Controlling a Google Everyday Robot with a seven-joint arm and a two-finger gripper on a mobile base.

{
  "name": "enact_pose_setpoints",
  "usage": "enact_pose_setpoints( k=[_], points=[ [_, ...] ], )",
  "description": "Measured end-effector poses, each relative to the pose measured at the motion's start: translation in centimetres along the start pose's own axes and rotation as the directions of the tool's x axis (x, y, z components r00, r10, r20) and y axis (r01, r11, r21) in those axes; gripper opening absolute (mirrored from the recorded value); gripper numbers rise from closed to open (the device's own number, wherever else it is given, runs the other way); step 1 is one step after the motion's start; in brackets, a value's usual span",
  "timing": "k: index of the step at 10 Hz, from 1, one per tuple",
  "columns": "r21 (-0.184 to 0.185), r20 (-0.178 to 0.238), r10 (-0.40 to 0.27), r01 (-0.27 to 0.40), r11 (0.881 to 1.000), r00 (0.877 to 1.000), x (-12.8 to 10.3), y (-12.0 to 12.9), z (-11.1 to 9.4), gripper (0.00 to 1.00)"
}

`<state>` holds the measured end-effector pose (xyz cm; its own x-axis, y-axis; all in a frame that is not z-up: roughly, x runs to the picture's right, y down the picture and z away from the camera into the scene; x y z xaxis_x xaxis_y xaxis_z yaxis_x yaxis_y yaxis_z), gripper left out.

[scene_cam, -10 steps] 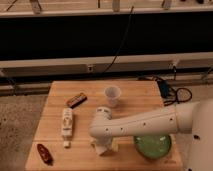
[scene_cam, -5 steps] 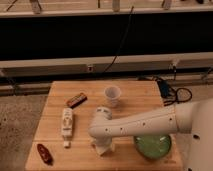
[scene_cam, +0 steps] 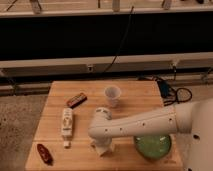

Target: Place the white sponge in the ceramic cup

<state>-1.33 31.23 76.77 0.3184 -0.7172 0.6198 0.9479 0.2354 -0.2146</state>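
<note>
At the front edge of the worktop, findings are as follows.

Gripper: the gripper points down at the front centre of the worktop, under the white arm that reaches in from the right.
Fingers: whether they are open, closed or gripping cannot be told; the wrist housing covers them.
Sponge: only a pale patch shows at the gripper's foot, probably the sponge, on or just above the wood. Contact cannot be confirmed.
Reason for pose: judged as a top-down approach, suited to a flat, soft block lying on the surface.
Cup: the cup stands upright at rear centre, apart from the gripper, mouth up, so it can take a drop from above.
Bowl: the green bowl sits at front right, partly covered by the arm.
Other items: a white stick lies at left, a brown bar behind it, and a dark red object at front left, its identity unclear.
Cut off: the robot's body runs out of view at right.
</note>
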Motion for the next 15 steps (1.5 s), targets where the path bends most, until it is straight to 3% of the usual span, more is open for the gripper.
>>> enact_pose_setpoints(
  k=[4, 7, 15],
  points=[
    [0.001, 0.001, -0.001, 0.001, 1.000, 1.000, -0.1, -0.1, -0.5, 0.02],
    [0.000, -0.009, 0.004, -0.004, 1.000, 1.000, -0.2, 0.3, -1.0, 0.00],
    [0.027, -0.070, 0.011, -0.009, 1.000, 0.997, 2.9, -0.4, -7.4, 0.00]
  ],
)
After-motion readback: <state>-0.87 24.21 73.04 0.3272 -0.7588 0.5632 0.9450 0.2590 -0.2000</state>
